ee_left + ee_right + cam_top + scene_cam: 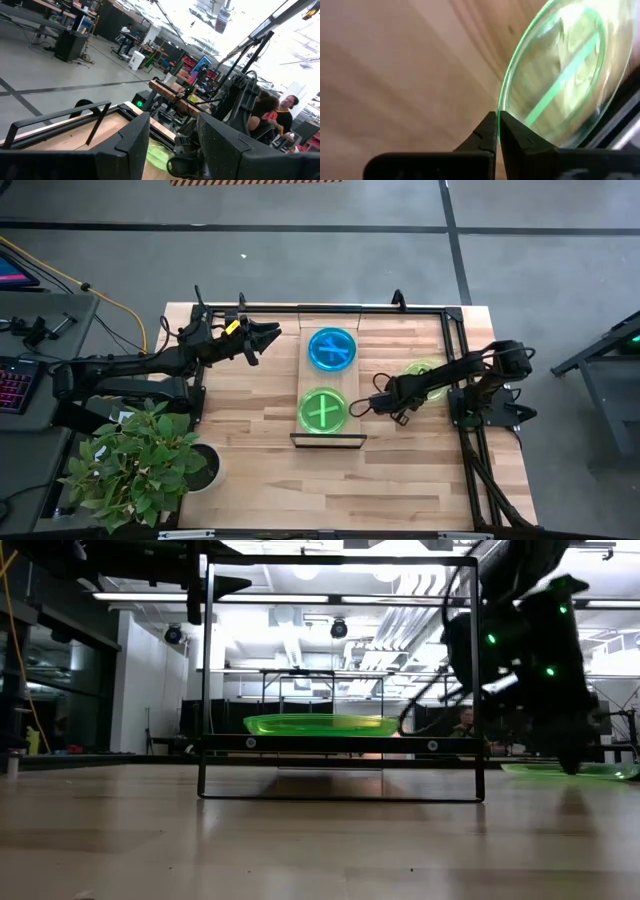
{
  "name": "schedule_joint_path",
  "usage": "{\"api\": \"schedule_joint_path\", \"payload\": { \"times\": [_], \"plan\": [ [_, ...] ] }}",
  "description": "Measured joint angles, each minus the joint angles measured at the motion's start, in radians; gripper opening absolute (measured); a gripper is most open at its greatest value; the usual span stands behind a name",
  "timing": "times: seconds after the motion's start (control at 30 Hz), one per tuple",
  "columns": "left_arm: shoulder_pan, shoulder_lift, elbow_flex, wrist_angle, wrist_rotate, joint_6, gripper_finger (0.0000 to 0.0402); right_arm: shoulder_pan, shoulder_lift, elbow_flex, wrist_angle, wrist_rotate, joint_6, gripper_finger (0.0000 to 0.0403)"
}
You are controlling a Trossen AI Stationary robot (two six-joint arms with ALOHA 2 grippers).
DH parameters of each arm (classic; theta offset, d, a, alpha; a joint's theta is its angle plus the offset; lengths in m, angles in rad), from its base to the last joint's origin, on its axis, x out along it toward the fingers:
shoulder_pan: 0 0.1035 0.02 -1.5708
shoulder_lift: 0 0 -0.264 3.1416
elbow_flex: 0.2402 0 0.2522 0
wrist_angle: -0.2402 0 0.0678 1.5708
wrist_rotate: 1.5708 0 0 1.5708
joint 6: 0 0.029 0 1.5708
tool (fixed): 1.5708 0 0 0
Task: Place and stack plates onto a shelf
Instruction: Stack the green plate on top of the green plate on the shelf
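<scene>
The shelf sits mid-worktop with a blue plate at its far end and a green plate at its near end. Just right of it, the right gripper is down at the worktop, fingers pressed together on the rim of a loose plate, which lies flat on the wood beside the frame rail. The left gripper hangs raised to the shelf's left, fingers spread, holding nothing.

The pinch looks thin to me, right at the lip with the fingertips nearly meeting. Slick plastic could slide out as it lifts, or the plate could swing and droop. On the way over, its edge might clip the shelf's black frame, or land off-centre and nudge the green plate.
</scene>
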Motion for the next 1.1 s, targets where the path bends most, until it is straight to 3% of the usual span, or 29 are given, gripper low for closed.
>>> {"api": "schedule_joint_path", "payload": {
  "times": [0.23,0.43,0.67,0.9,1.0,1.1],
  "plan": [
    [0.000,0.000,0.000,0.000,0.000,0.000,0.0156,0.031,-0.017,0.116,-0.084,0.063,-0.100,0.0000],
    [0.000,0.000,0.000,0.001,-0.014,0.002,0.0156,0.031,-0.155,0.101,-0.078,0.084,-0.133,0.0000],
    [0.000,0.000,0.000,0.001,-0.038,0.002,0.0156,0.031,-0.298,0.002,-0.051,0.026,0.032,0.0008],
    [0.000,0.000,0.000,0.001,-0.041,0.000,0.0156,0.031,-0.308,-0.088,0.143,-0.072,0.098,0.0104],
    [0.000,0.000,0.000,0.001,-0.042,-0.006,0.0156,0.024,-0.285,-0.088,0.155,-0.070,0.091,0.0148],
    [0.000,0.000,0.000,0.001,-0.045,-0.016,0.0156,0.005,-0.247,-0.088,0.136,-0.064,0.109,0.0168]
  ]
}}
